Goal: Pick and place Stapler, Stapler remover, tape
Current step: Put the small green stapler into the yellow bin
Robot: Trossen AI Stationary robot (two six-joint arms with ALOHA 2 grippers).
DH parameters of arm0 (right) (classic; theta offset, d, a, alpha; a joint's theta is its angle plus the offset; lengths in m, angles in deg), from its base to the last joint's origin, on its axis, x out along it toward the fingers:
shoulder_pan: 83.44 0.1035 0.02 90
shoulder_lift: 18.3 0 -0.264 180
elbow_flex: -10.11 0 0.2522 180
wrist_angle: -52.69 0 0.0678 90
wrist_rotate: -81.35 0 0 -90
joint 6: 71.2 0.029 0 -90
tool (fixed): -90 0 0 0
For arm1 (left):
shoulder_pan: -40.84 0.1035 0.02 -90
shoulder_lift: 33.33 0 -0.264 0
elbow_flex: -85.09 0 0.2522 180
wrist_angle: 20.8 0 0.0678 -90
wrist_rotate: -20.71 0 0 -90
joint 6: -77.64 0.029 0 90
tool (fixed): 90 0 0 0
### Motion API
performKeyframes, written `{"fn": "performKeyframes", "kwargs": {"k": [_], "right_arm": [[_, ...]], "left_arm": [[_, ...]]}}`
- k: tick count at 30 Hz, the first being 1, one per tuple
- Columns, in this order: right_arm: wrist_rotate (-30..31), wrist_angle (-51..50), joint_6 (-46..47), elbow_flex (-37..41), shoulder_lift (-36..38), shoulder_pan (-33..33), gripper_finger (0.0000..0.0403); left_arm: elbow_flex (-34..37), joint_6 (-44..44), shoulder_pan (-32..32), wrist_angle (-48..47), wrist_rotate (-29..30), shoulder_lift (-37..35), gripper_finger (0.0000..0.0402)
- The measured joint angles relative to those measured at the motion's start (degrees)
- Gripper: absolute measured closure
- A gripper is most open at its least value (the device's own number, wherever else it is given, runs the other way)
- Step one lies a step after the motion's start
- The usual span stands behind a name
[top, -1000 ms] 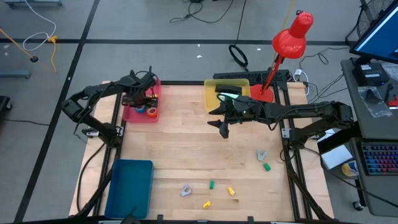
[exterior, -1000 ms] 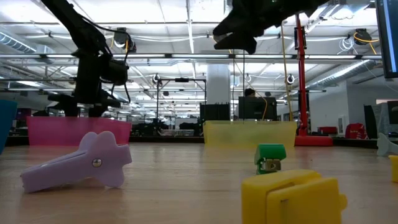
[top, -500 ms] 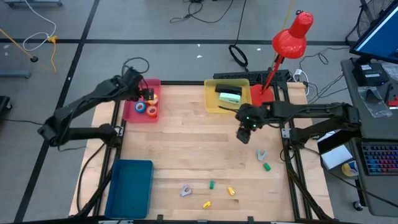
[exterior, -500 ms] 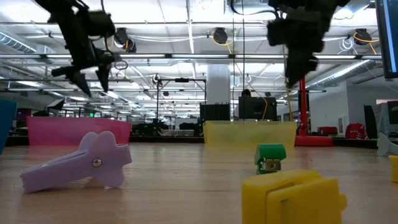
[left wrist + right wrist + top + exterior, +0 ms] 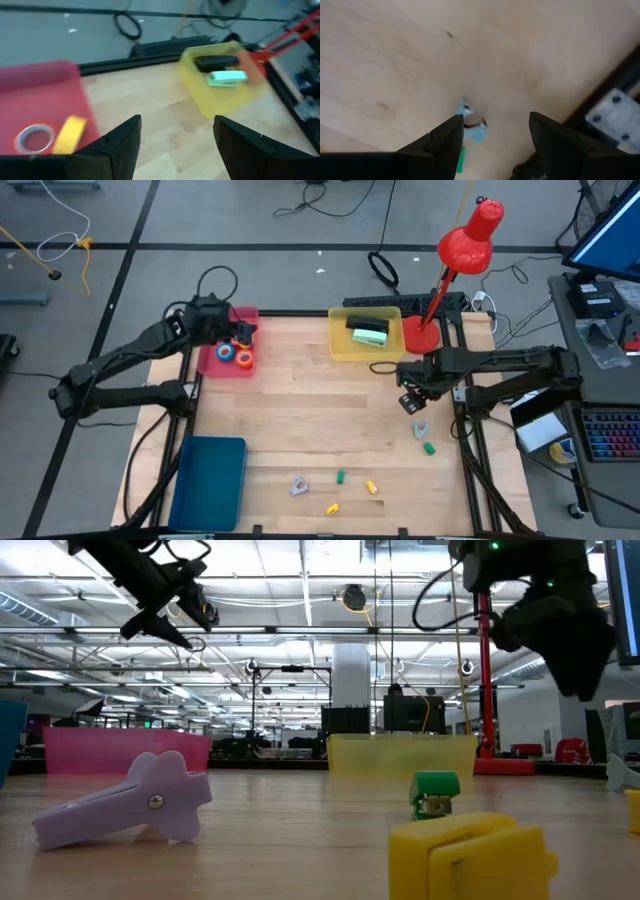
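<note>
- The left gripper [image 5: 243, 332] hangs in the air over the pink bin [image 5: 213, 360] at the table's far left; its fingers [image 5: 117, 145] stand apart with nothing between them.
- In the pink bin lie the tape rolls: a blue one [image 5: 226, 352], an orange one [image 5: 244, 361] just beside it, and a yellow one [image 5: 69, 133] next to a pale ring [image 5: 34, 138] in the left wrist view.
- The right gripper [image 5: 411, 402] hangs above the right side of the table, near the yellow bin [image 5: 338, 345]; its fingers [image 5: 445, 140] are spread and empty.
- Below it on the wood lies a light blue staple remover [image 5: 473, 125], with a small green block [image 5: 429, 448] just nearer.
- The yellow bin at the far middle holds a black stapler [image 5: 216, 62] and a mint-green stapler [image 5: 227, 78] side by side.
- A lilac staple remover [image 5: 127, 803] lies on the near part of the table, with a green block [image 5: 435, 793] and a yellow block [image 5: 470, 857] to its right.
- A blue bin [image 5: 209, 480] sits at the near left corner.
- A red desk lamp [image 5: 468, 235] stands at the far right edge.
</note>
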Motion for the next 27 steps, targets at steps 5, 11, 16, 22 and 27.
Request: {"fn": "performKeyframes", "kwargs": {"k": [5,11,16,22,27], "right_arm": [[-3.02,0.27,5.56,5.42,0.42,2.72,0.0186],[-4.00,2.64,10.19,11.67,1.37,5.04,0.0186],[-3.99,4.73,12.46,13.84,2.78,5.18,0.0186],[-7.40,5.66,15.39,13.92,4.41,5.25,0.0186],[-7.97,6.25,19.70,13.97,4.62,7.26,0.0186]], "left_arm": [[0.00,6.40,-4.67,3.44,-0.84,0.00,0.0153],[0.00,11.46,-8.17,6.16,-1.90,0.00,0.0153],[0.00,11.68,-8.57,6.22,-1.86,0.00,0.0153],[0.00,11.46,-8.57,6.13,-1.88,0.00,0.0153],[0.00,11.53,-8.55,6.09,-1.86,0.00,0.0153]]}}
